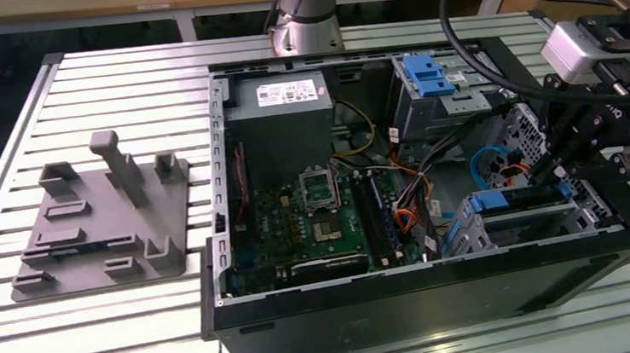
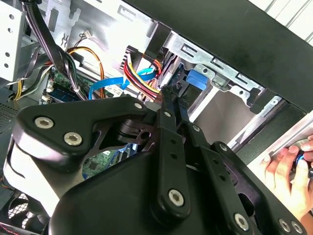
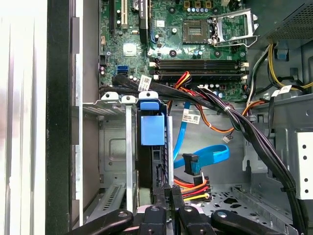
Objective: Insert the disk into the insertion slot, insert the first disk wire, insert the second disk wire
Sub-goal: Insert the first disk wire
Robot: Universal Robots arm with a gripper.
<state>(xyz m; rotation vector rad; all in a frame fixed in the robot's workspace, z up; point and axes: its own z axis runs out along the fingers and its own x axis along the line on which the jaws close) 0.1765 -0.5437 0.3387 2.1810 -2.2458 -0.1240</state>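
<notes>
Aluminium slats make up the surface (image 1: 113,83) in the exterior view. The open black computer case (image 1: 417,292) lies on it, and a grey moulded fixture (image 1: 91,230) sits well apart at the exterior view's left. My black gripper (image 1: 546,178) reaches into the case's near corner at the exterior view's right. It is down at the black disk in its plastic carrier with bright blue ends, which stands in the small grey perforated-metal insertion slot (image 1: 525,231).

In the second wrist view the fingers (image 2: 165,127) run close together toward the carrier's blue tab. A person's hand (image 2: 286,169) rests outside the case wall.

In the first wrist view I read the gripper as clenched, its tips at the disk's edge; I cannot tell whether they pinch it. I judge the disk dense, rigid and shock-sensitive, best taken by the carrier's side rails. A blue flat data wire (image 3: 205,157) and a red-and-yellow power wire bundle (image 3: 193,185) lie loose just beside it, limp and easily snagged. Thick black cables (image 3: 244,129) cross nearby.
</notes>
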